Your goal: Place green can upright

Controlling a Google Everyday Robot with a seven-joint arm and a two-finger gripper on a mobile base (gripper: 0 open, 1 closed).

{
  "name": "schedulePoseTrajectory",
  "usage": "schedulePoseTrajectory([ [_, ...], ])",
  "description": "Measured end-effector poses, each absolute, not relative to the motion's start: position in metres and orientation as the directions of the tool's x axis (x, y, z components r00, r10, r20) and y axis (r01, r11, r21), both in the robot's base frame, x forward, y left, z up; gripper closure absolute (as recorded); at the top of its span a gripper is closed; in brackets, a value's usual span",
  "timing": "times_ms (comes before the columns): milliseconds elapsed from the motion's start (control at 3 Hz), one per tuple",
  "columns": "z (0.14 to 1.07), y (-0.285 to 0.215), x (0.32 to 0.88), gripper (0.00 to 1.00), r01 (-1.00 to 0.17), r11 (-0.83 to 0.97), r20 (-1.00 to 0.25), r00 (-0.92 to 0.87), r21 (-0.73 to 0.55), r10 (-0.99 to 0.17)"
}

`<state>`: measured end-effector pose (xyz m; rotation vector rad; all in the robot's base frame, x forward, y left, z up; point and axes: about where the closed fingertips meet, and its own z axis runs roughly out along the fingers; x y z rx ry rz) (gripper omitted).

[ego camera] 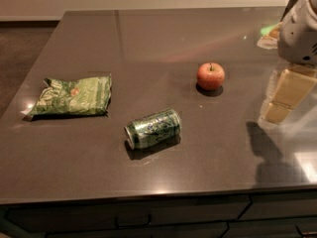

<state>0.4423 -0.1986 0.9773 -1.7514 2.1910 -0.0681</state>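
Note:
The green can (pixel 153 128) lies on its side near the front middle of the dark table (pixel 148 43), its silver end facing left toward the front. My gripper (pixel 285 95) hangs at the right edge of the view, above the table and well to the right of the can, with pale yellowish fingers (pixel 292 86) pointing down and to the left. It holds nothing that I can see.
A red apple (pixel 210 76) sits behind and to the right of the can. A flat crinkled green snack bag (pixel 72 96) lies at the left. The table's front edge runs just below the can, with drawers under it.

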Motion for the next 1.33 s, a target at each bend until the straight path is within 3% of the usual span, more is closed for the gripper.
schedulePoseTrajectory([
  [667, 0.960, -0.112, 0.457, 0.00, -0.977, 0.082, -0.295, -0.021, -0.195, -0.955],
  [1333, 0.922, -0.039, 0.465, 0.00, -0.979, -0.110, -0.247, 0.151, -0.173, -0.957],
])
